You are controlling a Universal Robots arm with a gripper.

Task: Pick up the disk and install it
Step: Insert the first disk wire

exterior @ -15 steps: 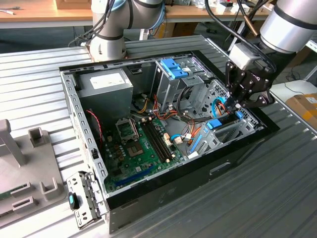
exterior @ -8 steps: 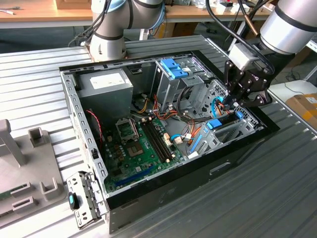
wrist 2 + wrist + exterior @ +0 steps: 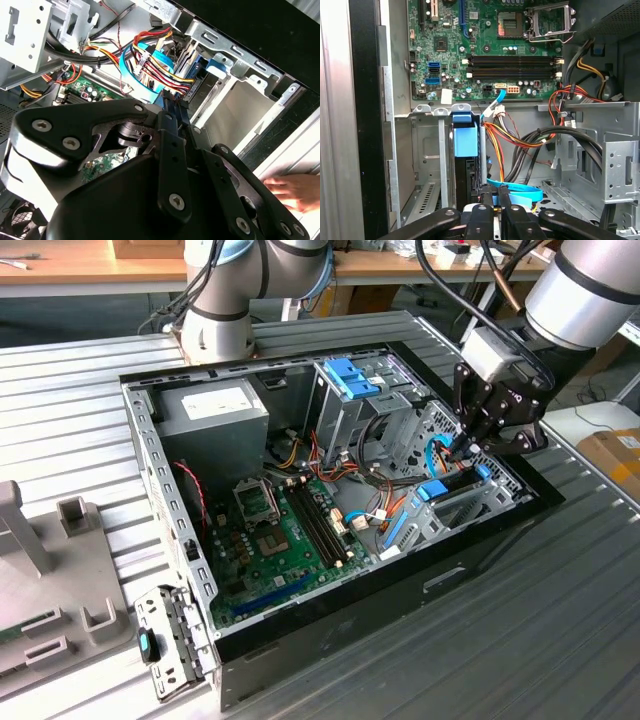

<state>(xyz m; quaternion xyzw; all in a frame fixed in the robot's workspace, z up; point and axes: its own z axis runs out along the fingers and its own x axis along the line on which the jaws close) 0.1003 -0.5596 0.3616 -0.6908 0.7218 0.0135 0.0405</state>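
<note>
A robotics lab or electronics workshop. An opened desktop computer case (image 3: 300, 490), its green motherboard (image 3: 285, 535) and coloured cables exposed, lies on a ribbed metal table (image 3: 560, 640). Grey robot arms (image 3: 225, 290) are mounted beside it. Wooden workbenches (image 3: 60, 265) stand behind, and grey plastic fixtures (image 3: 45, 570) sit at the exterior view's left.

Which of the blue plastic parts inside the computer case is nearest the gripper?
The blue carrier tab on the disk, just beneath the gripper; the blue latch sits farther away, atop the silver cage.

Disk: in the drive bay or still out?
In. The disk stands on edge in the bay slot, blue rail up, with the gripper at its end.
</note>
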